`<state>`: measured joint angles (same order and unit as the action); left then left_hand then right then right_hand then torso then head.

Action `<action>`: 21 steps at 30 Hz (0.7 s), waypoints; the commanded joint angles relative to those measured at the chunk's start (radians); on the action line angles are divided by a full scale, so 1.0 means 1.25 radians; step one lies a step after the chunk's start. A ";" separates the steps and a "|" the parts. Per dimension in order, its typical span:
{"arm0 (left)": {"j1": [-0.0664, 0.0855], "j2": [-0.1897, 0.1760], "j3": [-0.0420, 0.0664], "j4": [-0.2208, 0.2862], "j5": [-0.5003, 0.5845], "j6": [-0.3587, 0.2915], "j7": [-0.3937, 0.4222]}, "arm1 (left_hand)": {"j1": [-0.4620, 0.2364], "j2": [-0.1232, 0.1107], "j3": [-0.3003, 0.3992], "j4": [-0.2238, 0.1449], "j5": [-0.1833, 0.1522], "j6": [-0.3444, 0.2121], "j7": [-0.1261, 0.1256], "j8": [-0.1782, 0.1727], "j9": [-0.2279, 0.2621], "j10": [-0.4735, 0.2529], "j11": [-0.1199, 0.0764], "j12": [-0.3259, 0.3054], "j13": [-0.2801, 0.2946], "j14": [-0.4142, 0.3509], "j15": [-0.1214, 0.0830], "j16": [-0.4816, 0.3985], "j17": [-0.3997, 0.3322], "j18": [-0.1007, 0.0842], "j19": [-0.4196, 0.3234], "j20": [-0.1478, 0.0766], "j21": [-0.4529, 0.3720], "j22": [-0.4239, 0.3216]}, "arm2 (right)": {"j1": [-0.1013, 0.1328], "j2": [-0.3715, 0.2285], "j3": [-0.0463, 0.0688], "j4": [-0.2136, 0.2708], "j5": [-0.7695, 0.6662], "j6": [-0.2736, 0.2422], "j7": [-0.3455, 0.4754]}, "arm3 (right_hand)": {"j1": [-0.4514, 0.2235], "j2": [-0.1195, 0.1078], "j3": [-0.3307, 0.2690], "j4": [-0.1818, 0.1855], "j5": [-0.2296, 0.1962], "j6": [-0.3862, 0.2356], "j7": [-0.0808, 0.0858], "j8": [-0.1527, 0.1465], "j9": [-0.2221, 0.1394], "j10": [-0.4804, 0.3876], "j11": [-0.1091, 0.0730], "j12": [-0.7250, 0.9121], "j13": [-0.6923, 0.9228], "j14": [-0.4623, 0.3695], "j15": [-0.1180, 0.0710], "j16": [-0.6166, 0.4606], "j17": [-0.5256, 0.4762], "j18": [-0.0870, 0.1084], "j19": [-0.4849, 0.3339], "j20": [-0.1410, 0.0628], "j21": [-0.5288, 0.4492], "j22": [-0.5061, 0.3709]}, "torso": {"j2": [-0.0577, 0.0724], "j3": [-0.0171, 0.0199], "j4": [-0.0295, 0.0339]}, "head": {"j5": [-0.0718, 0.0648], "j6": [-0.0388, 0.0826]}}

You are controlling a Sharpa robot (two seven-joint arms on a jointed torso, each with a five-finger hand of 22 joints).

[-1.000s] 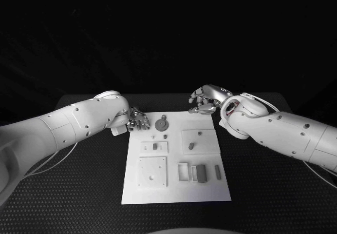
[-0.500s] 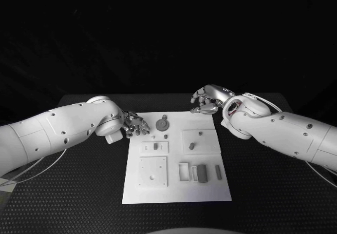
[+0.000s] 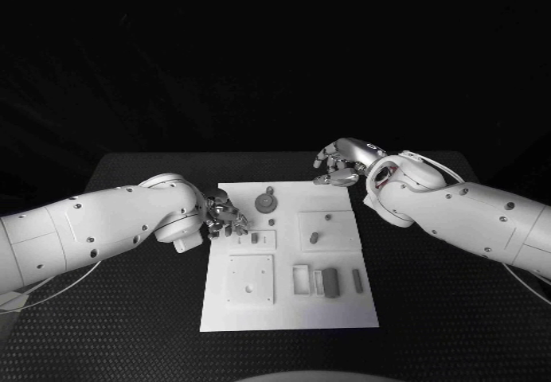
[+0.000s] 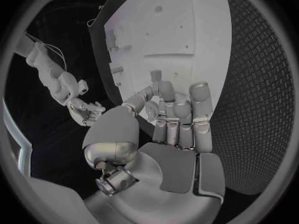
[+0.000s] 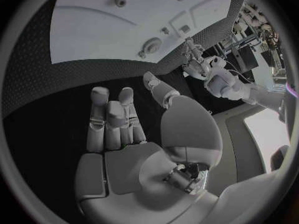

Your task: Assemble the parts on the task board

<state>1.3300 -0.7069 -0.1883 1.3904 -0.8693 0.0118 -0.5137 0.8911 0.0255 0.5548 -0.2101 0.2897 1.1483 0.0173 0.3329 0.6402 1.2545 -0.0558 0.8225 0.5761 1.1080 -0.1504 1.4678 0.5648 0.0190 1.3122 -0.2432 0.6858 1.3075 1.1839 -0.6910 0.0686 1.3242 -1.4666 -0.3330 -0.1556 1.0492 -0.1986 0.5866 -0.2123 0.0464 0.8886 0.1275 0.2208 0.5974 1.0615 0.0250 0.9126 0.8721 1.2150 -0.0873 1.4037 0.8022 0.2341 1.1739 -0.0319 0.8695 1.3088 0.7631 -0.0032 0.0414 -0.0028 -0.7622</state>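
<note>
In the head view, your left robot hand (image 3: 225, 216) sits at the left edge of the white board (image 3: 287, 310), a little below the frame's middle, fingers curled over the board's upper left part. Whether it pinches a piece I cannot tell from here. Your right robot hand (image 3: 341, 165) hovers off the board's upper right corner, fingers loosely curled and holding nothing. The round disc (image 3: 265, 204) lies just right of the left fingers, and below it a small peg (image 3: 252, 237) stands in its block. In the lower right of the board the dark bar (image 3: 330, 282) lies among its slots. If the peg block is your target, I would bring the left hand down slowly and keep the wrist clear of the disc.

In the left wrist view, the fingers (image 4: 178, 115) lie close together and curled toward the thumb, tips over the board's edge, with nothing visible between them. A small peg (image 4: 156, 75) stands just past the fingertips. Spread thumb and fingers before you descend, so that you straddle it and do not knock it.

In the right wrist view, the fingers (image 5: 112, 117) rest over the dark tabletop (image 5: 37, 124), empty, with the disc (image 5: 151, 46) near the board's edge ahead. Keep this hand parked off the board.
</note>
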 commanded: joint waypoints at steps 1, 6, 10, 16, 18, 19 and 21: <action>0.000 -0.004 -0.005 0.016 -0.099 -0.020 -0.018 | 0.008 0.008 0.009 -0.009 0.004 0.020 0.007 0.030 0.009 0.029 -0.021 0.004 0.001 0.032 -0.028 0.007 0.003 0.037 0.022 -0.017 0.007 0.018 | 0.000 0.000 0.000 0.001 0.000 0.012 0.002 | -0.009 0.000 0.000 0.006 0.001 -0.002 0.009 -0.004 0.000 -0.003 0.000 -0.004 0.001 -0.006 0.002 -0.003 0.001 0.022 -0.001 -0.004 -0.004 0.010 | 0.000 0.0002 -0.0009 | 0.001 -0.004; 0.000 -0.012 -0.015 0.027 -0.125 -0.007 -0.033 | 0.007 0.006 0.011 -0.007 0.005 0.024 0.004 0.037 0.011 0.036 -0.024 0.008 0.002 0.036 -0.030 0.011 0.007 0.035 0.026 -0.017 0.013 0.017 | 0.000 -0.003 0.000 0.002 0.000 0.012 0.002 | -0.009 0.000 0.000 0.007 0.001 -0.002 0.009 -0.004 0.000 -0.003 0.000 -0.004 0.001 -0.006 0.002 -0.003 0.001 0.022 -0.001 -0.004 -0.004 0.010 | 0.001 0.0010 -0.0006 | 0.001 -0.006; 0.000 -0.009 -0.022 0.023 -0.125 -0.001 -0.035 | 0.007 0.005 0.012 -0.007 0.008 0.024 0.003 0.039 0.012 0.037 -0.024 0.008 0.002 0.037 -0.031 0.012 0.007 0.035 0.026 -0.017 0.015 0.017 | 0.000 -0.003 0.000 0.003 0.000 0.012 0.002 | -0.009 0.000 0.000 0.007 0.001 -0.002 0.009 -0.004 0.000 -0.003 0.000 -0.004 0.001 -0.006 0.002 -0.003 0.001 0.022 -0.001 -0.004 -0.004 0.010 | 0.001 0.0010 -0.0004 | 0.001 -0.006; -0.006 -0.002 -0.025 0.014 -0.148 0.014 -0.042 | 0.006 0.004 0.011 -0.005 0.008 0.024 0.003 0.040 0.012 0.037 -0.024 0.009 0.002 0.037 -0.031 0.012 0.008 0.034 0.026 -0.017 0.016 0.017 | 0.000 -0.003 0.000 0.003 0.000 0.012 0.003 | -0.009 0.000 0.000 0.007 0.001 -0.002 0.009 -0.004 0.000 -0.003 0.000 -0.004 0.001 -0.006 0.002 -0.003 0.001 0.022 -0.001 -0.004 -0.004 0.010 | 0.002 0.0005 -0.0017 | 0.001 -0.007; -0.007 0.001 -0.026 0.011 -0.147 0.018 -0.042 | 0.005 0.004 0.011 -0.005 0.008 0.024 0.003 0.040 0.012 0.037 -0.024 0.009 0.002 0.037 -0.031 0.012 0.008 0.034 0.026 -0.016 0.016 0.017 | 0.000 -0.004 0.000 0.002 0.000 0.012 0.003 | -0.009 0.000 0.000 0.007 0.001 -0.002 0.009 -0.004 0.000 -0.003 0.000 -0.004 0.001 -0.006 0.002 -0.003 0.001 0.022 -0.001 -0.004 -0.004 0.010 | 0.001 0.0011 -0.0022 | 0.001 -0.007; -0.008 0.002 -0.026 0.010 -0.147 0.017 -0.043 | 0.005 0.004 0.011 -0.004 0.008 0.024 0.003 0.040 0.012 0.037 -0.024 0.009 0.002 0.037 -0.031 0.012 0.008 0.034 0.026 -0.016 0.016 0.017 | 0.000 -0.004 0.000 0.003 0.000 0.012 0.002 | -0.009 0.000 0.000 0.007 0.001 -0.002 0.009 -0.004 0.000 -0.003 0.000 -0.004 0.001 -0.006 0.002 -0.003 0.001 0.022 -0.001 -0.004 -0.004 0.010 | 0.001 0.0012 -0.0023 | 0.001 -0.008; -0.010 0.003 -0.026 0.009 -0.147 0.017 -0.043 | 0.004 0.004 0.011 -0.004 0.008 0.024 0.003 0.040 0.012 0.037 -0.024 0.009 0.002 0.037 -0.031 0.012 0.008 0.034 0.026 -0.016 0.016 0.017 | 0.000 -0.004 0.000 0.002 0.000 0.013 0.003 | -0.009 0.000 0.000 0.007 0.001 -0.002 0.009 -0.004 0.000 -0.003 0.000 -0.004 0.001 -0.006 0.002 -0.003 0.001 0.022 -0.001 -0.004 -0.004 0.010 | 0.001 0.0014 -0.0020 | 0.000 -0.009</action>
<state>1.3211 -0.7057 -0.2196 1.4029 -1.0315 0.0155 -0.5584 0.8911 0.0255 0.5563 -0.2086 0.2971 1.1598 0.0179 0.3340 0.6406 1.2636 -0.0575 0.8279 0.5781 1.1193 -0.1502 1.4795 0.5743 0.0191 1.3231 -0.2432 0.7019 1.3073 1.1839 -0.6951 0.0686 1.3261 -1.4659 -0.3284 -0.1556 1.0491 -0.1987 0.5838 -0.2095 0.0464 0.8898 0.1288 0.2208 0.5973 1.0615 0.0250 0.9126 0.8719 1.2150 -0.0874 1.4037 0.8022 0.2341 1.1739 -0.0317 0.8694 1.3087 0.7647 -0.0018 0.0388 -0.0012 -0.7718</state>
